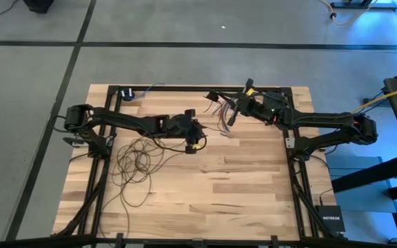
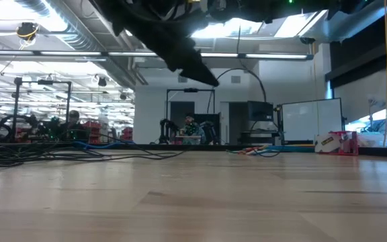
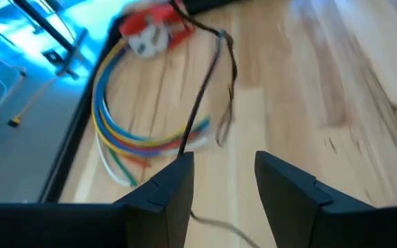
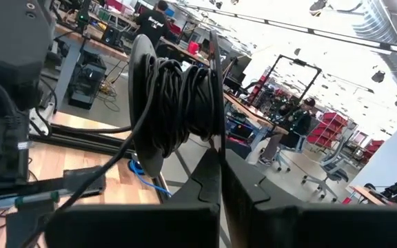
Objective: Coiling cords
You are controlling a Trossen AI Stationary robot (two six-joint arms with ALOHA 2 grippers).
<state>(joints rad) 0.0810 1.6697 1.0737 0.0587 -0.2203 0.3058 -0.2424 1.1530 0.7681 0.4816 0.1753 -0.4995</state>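
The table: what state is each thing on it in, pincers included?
Cord: loose loops sprawled on the table's left side, one strand running past the left pincer.
Coloured wires: short bundle, curved, lying flat.
Spool: wound with black cord, held upright.
Left pincer: open, low over the table.
Right pincer: shut on the spool, raised.

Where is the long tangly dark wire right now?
In the high view the cords lie in loose loops on the table's left half, just below the left arm and beside the left gripper.
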